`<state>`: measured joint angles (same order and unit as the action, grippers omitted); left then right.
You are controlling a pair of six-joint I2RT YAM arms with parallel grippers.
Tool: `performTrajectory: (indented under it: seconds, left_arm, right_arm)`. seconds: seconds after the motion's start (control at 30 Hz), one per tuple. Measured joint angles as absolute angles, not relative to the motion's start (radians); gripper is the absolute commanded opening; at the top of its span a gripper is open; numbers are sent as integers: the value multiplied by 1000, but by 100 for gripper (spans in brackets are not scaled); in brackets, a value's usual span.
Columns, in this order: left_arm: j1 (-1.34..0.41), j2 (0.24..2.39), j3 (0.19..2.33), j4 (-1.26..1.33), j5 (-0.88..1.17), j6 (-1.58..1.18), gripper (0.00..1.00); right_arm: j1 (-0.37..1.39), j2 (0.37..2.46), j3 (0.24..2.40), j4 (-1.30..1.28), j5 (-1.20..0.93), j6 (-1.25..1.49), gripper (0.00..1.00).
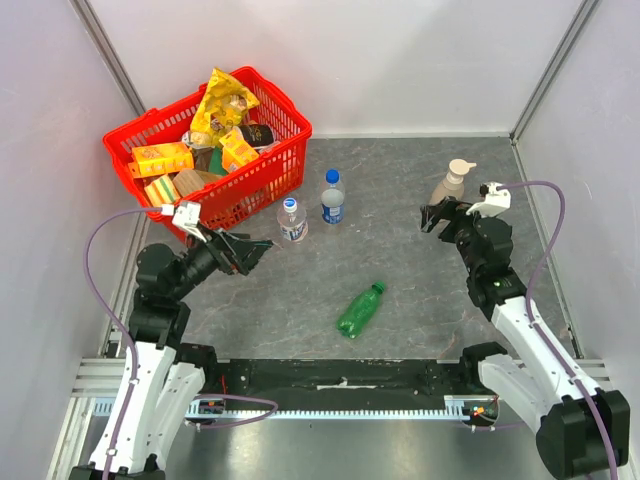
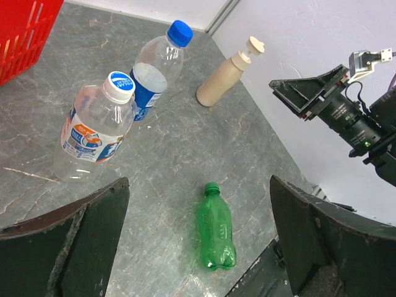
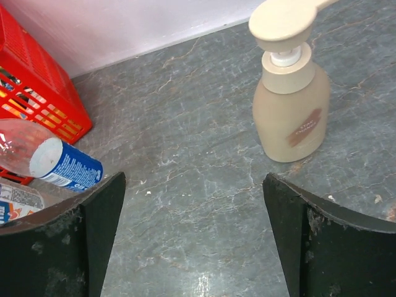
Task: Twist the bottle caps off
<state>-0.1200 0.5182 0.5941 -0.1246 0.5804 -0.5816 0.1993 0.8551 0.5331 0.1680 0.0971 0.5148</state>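
The green bottle [image 1: 358, 312] lies on its side mid-table, its green cap [image 1: 377, 288] pointing to the far right; it also shows in the left wrist view [image 2: 217, 230] with its cap [image 2: 212, 186]. The clear bottle [image 1: 291, 222] with a blue-rimmed cap [image 2: 119, 84] and the blue-labelled bottle [image 1: 333, 203] with a blue cap [image 2: 180, 31] stand upright by the basket. My left gripper [image 1: 250, 252] is open and empty, left of the bottles [image 2: 198, 183]. My right gripper [image 1: 436, 216] is open and empty [image 3: 193, 179], next to the pump bottle.
A red basket [image 1: 262, 178] full of snack packs stands at the far left. A beige pump dispenser [image 1: 452, 182] stands at the far right, close to my right gripper [image 3: 291, 114]. White walls close in the table on three sides.
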Motion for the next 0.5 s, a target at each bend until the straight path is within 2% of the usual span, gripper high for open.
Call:
performTrajectory:
  seconds: [0.27, 0.5]
  left_arm:
    - [-120, 575, 634, -194, 524, -578, 100]
    - [-120, 783, 953, -361, 502, -516, 100]
  right_arm:
    - [199, 936, 550, 167, 44, 534, 98]
    - [199, 1059, 689, 133, -34, 573, 98]
